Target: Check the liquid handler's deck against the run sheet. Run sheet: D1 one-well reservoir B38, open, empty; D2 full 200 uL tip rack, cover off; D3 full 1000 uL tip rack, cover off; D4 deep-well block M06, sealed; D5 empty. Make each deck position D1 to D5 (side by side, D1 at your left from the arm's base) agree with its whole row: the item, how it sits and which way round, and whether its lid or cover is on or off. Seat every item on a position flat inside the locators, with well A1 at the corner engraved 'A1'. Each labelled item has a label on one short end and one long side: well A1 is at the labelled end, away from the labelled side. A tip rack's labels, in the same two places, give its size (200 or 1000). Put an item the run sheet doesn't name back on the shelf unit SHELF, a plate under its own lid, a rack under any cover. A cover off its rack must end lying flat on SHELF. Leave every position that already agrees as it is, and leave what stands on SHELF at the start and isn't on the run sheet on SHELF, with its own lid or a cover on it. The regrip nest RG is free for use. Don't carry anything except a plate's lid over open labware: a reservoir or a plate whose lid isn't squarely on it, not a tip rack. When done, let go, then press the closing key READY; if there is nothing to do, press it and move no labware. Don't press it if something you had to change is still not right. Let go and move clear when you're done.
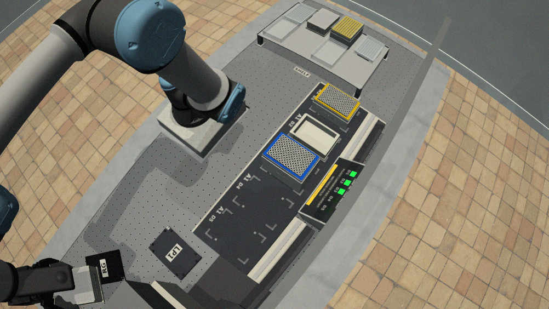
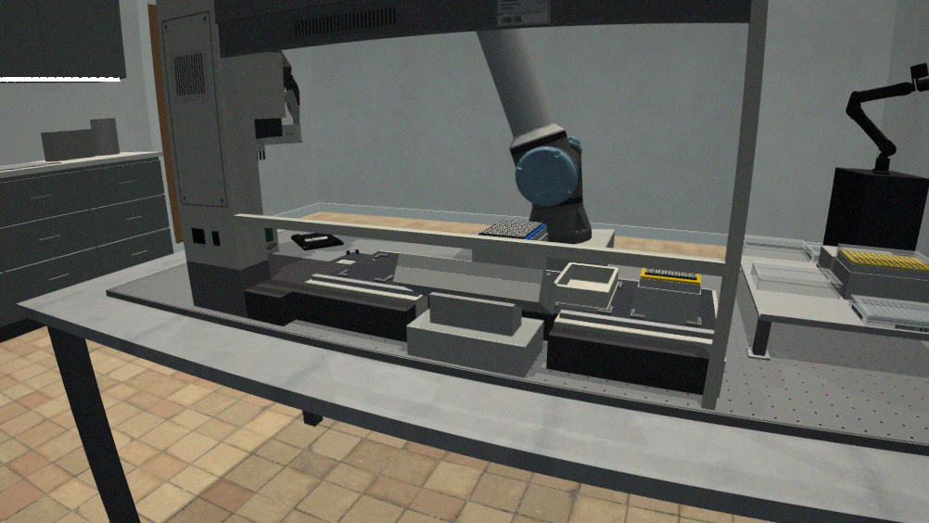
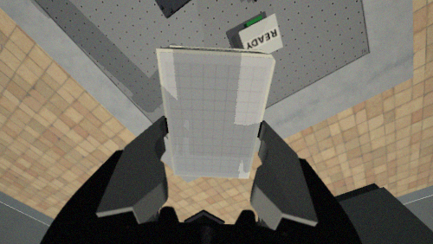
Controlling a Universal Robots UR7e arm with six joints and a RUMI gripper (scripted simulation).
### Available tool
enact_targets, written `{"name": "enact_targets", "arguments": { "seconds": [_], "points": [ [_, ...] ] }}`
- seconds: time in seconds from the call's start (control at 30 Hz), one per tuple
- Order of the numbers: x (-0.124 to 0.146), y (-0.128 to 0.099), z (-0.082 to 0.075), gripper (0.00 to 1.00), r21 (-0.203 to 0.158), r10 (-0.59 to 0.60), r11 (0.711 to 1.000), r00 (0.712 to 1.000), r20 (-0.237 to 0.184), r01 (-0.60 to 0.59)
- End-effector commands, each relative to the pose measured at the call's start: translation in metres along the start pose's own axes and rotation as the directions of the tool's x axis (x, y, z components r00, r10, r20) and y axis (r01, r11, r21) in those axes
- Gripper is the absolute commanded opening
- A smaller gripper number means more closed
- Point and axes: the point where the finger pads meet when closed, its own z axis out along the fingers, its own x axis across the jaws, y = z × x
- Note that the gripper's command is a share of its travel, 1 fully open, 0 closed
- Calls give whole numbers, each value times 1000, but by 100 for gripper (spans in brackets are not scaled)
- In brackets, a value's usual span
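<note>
My gripper (image 1: 82,284) (image 3: 214,119) is shut on a white deep-well block (image 1: 90,291) (image 3: 216,112) with a gridded film seal on top. It holds the block in the air past the table's near-left end, beside the RG nest (image 1: 107,264). On the deck, a yellow-rimmed tip rack (image 1: 337,100) (image 2: 669,277) without a cover sits on D1. An open, empty one-well reservoir (image 1: 314,134) (image 2: 585,275) sits on D2. A blue-rimmed tip rack (image 1: 290,156) (image 2: 513,228) without a cover sits on D3. D4 (image 1: 261,199) and D5 (image 1: 236,234) are bare.
SHELF (image 1: 346,69) at the far end carries a yellow tip rack (image 1: 347,27), a grey block (image 1: 323,19), two clear covers (image 1: 282,28) (image 1: 329,51) and two plates (image 1: 299,12) (image 1: 369,47). The LP1 pad (image 1: 175,253) lies beside RG. The READY key (image 3: 260,38) shows below the block.
</note>
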Motion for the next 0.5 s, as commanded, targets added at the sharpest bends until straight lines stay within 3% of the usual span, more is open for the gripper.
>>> {"name": "enact_targets", "arguments": {
  "seconds": [0.0,0.47],
  "points": [
    [-7,7,-1,0,-1,0,1000,1000,-1,0],
    [-60,45,-1,0,-1,0,1000,1000,-1,0]
  ]
}}
